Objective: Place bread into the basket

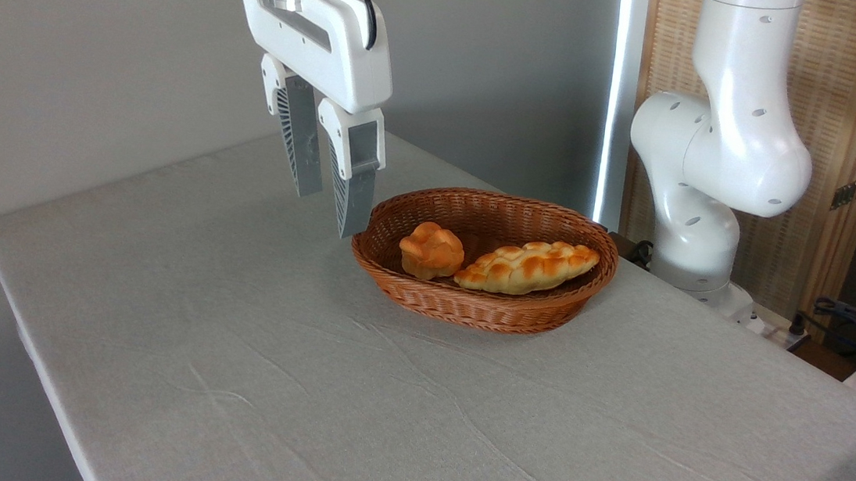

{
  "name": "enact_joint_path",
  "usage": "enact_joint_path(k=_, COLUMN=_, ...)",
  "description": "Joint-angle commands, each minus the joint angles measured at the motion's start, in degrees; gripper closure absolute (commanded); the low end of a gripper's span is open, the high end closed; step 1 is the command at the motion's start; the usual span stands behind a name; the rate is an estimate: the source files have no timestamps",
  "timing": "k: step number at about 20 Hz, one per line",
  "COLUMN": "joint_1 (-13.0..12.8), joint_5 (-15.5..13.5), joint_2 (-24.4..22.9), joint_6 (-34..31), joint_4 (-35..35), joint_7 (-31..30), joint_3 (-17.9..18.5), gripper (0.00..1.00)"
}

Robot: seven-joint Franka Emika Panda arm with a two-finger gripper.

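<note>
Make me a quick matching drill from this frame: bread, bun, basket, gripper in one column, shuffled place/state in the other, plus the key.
Column 1
1. bread
2. bun
3. basket
4. gripper

Column 2
A. empty, jaws apart, above the table left of the wicker rim
B. lying in the right part of the basket
C. standing on the grey tablecloth
D. sitting in the left part of the basket

Pairs: 1-B, 2-D, 3-C, 4-A
</note>
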Motion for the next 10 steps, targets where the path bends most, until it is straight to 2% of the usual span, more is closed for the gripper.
enact_joint_path(k=1, joint_1=0.63, joint_5=1.65, joint_2=0.49, joint_6=0.65, joint_4=0.60, joint_7=-0.64, joint_3=-0.75, gripper=0.00)
enact_joint_path(k=10, joint_1=1.06, joint_5=1.56, joint_2=0.66, joint_6=-0.05, joint_4=0.77, joint_7=-0.81, joint_3=-1.62, gripper=0.00)
